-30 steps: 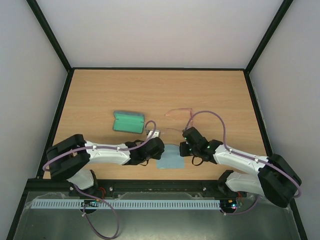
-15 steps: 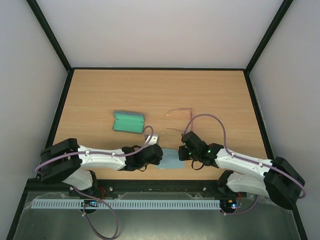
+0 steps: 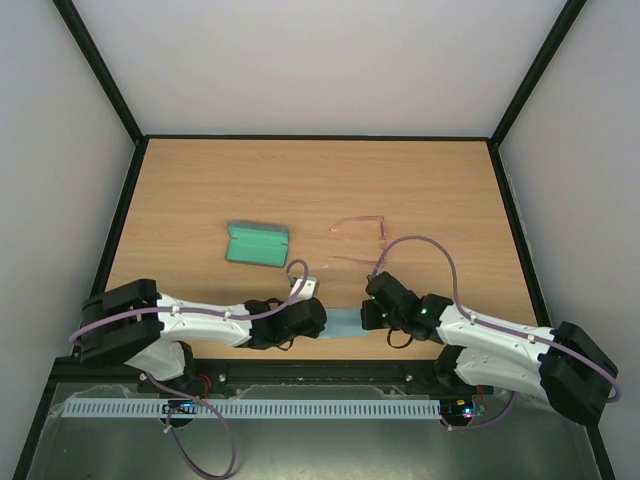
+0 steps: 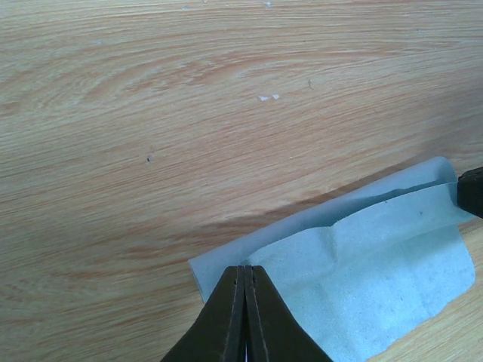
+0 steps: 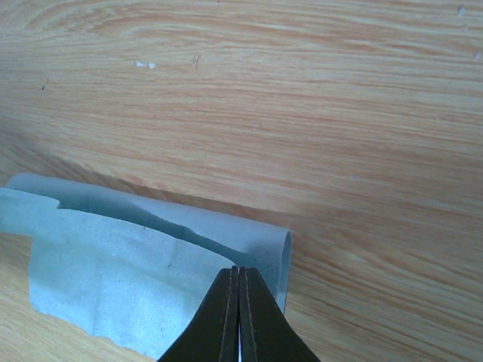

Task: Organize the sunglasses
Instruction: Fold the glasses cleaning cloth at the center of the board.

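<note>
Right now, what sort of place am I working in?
Most likely a lab test cell, not a home: a bare wooden table boxed in by plain white walls on a black frame, with only a few props laid out: a green-lined case, sunglasses and a cloth.

The top view looks down from 6 o'clock; both wrist views, close and low, share the blue cloth [image 4: 362, 264].
</note>
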